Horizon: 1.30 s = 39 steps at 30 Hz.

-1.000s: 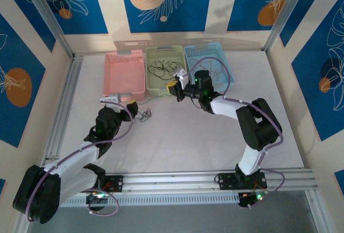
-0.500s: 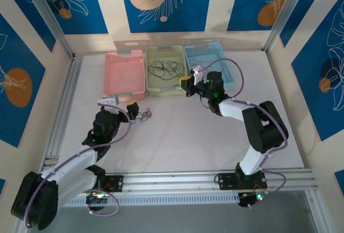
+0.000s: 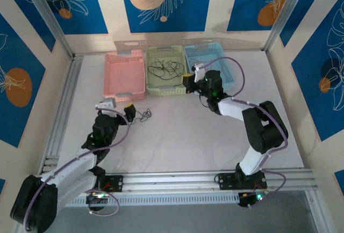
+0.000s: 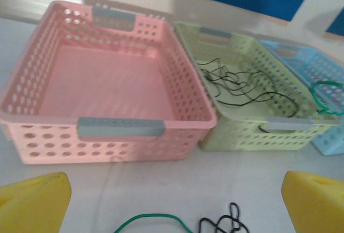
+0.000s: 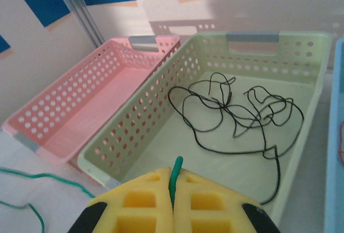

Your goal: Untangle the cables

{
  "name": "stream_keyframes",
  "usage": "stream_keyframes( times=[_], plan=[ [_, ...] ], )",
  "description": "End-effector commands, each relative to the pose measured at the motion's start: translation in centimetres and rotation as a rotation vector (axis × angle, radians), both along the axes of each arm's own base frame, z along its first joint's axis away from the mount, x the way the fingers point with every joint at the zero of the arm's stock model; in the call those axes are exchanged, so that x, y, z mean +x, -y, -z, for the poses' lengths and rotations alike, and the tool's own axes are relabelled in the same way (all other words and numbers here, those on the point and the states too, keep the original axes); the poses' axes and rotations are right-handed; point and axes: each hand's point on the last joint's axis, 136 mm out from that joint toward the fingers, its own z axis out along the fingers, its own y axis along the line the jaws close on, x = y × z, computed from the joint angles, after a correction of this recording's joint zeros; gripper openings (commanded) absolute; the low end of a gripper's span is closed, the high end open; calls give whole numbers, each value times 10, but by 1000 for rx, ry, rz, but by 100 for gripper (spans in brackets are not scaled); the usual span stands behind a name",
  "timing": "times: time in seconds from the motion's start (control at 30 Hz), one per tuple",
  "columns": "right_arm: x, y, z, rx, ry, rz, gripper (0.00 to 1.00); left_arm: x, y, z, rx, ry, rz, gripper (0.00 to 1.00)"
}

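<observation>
Two yellow fingers [image 4: 33, 201] of your left claw [image 3: 118, 107] stand wide apart, holding nothing, low over the left part of the desk [image 3: 177, 136]. Just past them on the desk lie loose cables [image 3: 142, 116]. In the left wrist view they show as a green cable [image 4: 153, 219] curving beside a small black clump [image 4: 223, 225]. The two lie near each other, and you cannot tell whether they are hooked together.

Beyond them, three baskets sit side by side along the far edge. Your pink basket [image 3: 126, 72] is on the left. The green basket [image 3: 165, 49] in the middle stands right against it and holds a black cable [image 3: 164, 67], spread in loose loops over its floor. The blue basket [image 3: 204, 46] is on the right.

Your right claw [image 3: 192, 74] hovers at the near right corner of the green basket, where it meets the blue one. In the right wrist view its yellow pads [image 5: 145, 211] are pressed together on a green strand [image 5: 174, 178], whose end sticks up from between them. From the left wrist view, a green loop [image 4: 322, 90] shows above that same corner. More green wire [image 5: 32, 182] runs over the desk in front of the pink basket.
</observation>
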Motion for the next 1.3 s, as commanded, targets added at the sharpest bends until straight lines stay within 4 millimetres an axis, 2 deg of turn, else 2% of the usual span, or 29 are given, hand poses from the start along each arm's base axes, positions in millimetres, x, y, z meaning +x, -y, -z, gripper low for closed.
stream_keyframes(
  times=[0.0, 0.17, 0.23, 0.43, 0.53, 0.6, 0.63, 0.7, 0.73, 0.77, 0.83, 0.93, 1.1, 1.17, 1.27],
  plan=[
    [20, -19, -29, 54, -13, 52, 0, -1, -26, -15, -17, 39, -140, 99],
    [50, -59, -52, 70, -60, 97, 0, -10, -40, -18, -29, 72, -199, 98],
    [64, -78, -52, 95, -94, 99, 0, -12, -42, -18, -33, 78, -207, 97],
    [102, -124, -34, 200, -207, 157, 0, -12, -43, -18, -34, 78, -213, 97],
    [115, -148, -16, 226, -283, 164, 1, -12, -42, -18, -33, 76, -210, 97],
    [118, -168, -12, 247, -313, 127, 6, -12, -42, -18, -33, 77, -209, 97],
    [119, -177, -7, 249, -332, 108, 12, -12, -42, -18, -32, 75, -208, 97],
    [117, -193, -5, 257, -379, 65, 36, -11, -42, -18, -32, 75, -207, 97],
    [116, -195, -5, 252, -396, 62, 46, -11, -42, -17, -31, 73, -206, 97],
    [115, -196, -6, 241, -403, 61, 53, -11, -41, -18, -31, 73, -206, 97],
    [109, -200, -15, 224, -370, 15, 57, -10, -41, -17, -31, 72, -205, 97],
    [94, -199, -32, 204, -327, -68, 58, -10, -41, -17, -30, 69, -202, 97],
    [60, -167, -49, 133, -233, -151, 56, -10, -40, -17, -30, 68, -200, 97],
    [41, -152, -45, 75, -179, -199, 54, -10, -41, -16, -30, 68, -203, 97],
    [11, -144, -26, -27, -147, -297, 52, -10, -41, -17, -29, 69, -203, 97]
  ],
)
